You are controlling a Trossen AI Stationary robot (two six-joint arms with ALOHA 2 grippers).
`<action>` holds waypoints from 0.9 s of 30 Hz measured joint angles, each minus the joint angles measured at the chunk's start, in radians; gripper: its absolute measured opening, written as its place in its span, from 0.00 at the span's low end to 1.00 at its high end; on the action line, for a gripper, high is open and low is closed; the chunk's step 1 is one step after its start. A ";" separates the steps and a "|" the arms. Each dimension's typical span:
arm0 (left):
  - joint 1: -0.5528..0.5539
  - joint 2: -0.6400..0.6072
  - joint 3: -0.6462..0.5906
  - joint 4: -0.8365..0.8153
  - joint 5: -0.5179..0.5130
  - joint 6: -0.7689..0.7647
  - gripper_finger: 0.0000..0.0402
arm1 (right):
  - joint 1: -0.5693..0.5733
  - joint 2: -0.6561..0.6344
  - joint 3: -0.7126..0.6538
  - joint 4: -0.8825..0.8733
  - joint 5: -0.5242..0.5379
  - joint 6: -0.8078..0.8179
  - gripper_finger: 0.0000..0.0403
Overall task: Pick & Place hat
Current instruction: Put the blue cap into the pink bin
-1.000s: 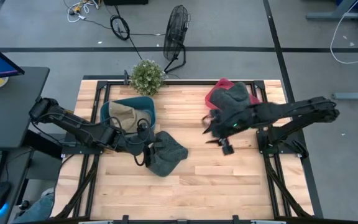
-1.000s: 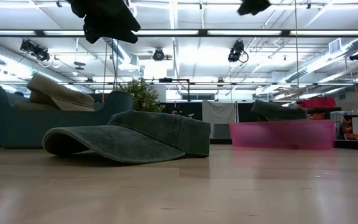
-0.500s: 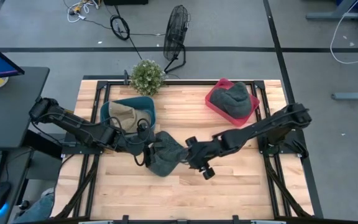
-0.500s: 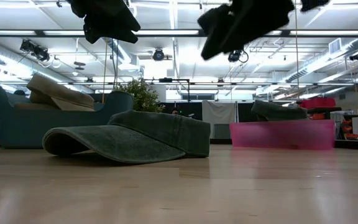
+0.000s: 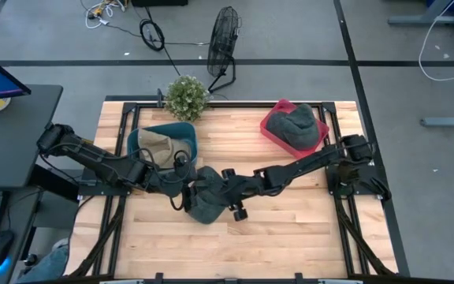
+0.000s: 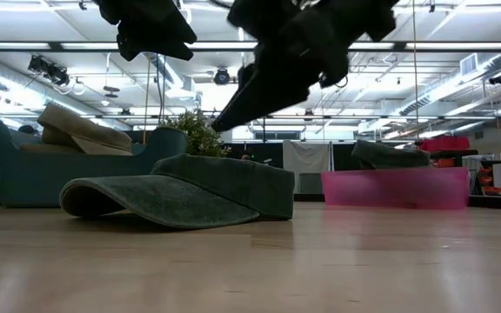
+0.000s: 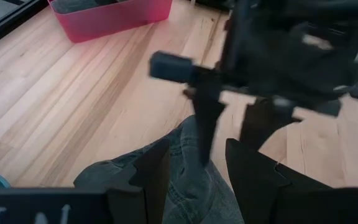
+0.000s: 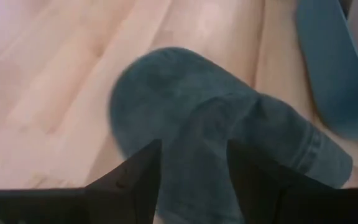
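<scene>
Over the green hat (image 5: pixel 210 197) we held our right gripper (image 5: pixel 225 189) open, left gripper (image 5: pixel 181 186) open beside it, teal bin (image 5: pixel 164 142) and pink bin (image 5: pixel 294 130) behind.

The right fingers (image 5: pixel 225 192) hang over the green hat (image 5: pixel 206 201), near the middle of the tabletop (image 5: pixel 290 229).

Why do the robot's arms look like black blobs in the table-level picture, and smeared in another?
Low view: the ceiling strip lights shine behind the right gripper, leaving it a dark silhouette above the dark green fabric cap. Left wrist view: that same right gripper looks streaked and soft-edged, likely motion blur. Right wrist view: the cap is soft too.
</scene>
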 joint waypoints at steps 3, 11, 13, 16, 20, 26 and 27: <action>0.000 0.000 0.000 0.000 0.000 0.000 0.40 | -0.020 0.031 0.000 0.028 0.000 0.042 0.46; 0.000 0.000 0.000 0.000 0.000 0.000 0.40 | -0.040 0.108 -0.001 0.041 -0.012 0.085 0.46; 0.000 0.000 0.000 -0.001 0.000 0.000 0.40 | -0.042 0.122 -0.001 0.041 -0.012 0.087 0.46; 0.000 0.000 0.000 -0.001 0.000 0.000 0.40 | -0.043 0.127 -0.001 0.038 -0.050 0.084 0.41; 0.000 0.000 0.000 -0.001 0.000 0.000 0.40 | -0.042 0.123 -0.001 0.031 -0.072 0.062 0.21; 0.000 0.000 0.000 0.000 0.000 0.000 0.40 | -0.042 0.105 -0.001 0.016 -0.059 0.107 0.05; 0.000 0.000 0.000 -0.001 0.000 0.000 0.40 | -0.042 0.092 -0.001 0.001 -0.046 0.132 0.05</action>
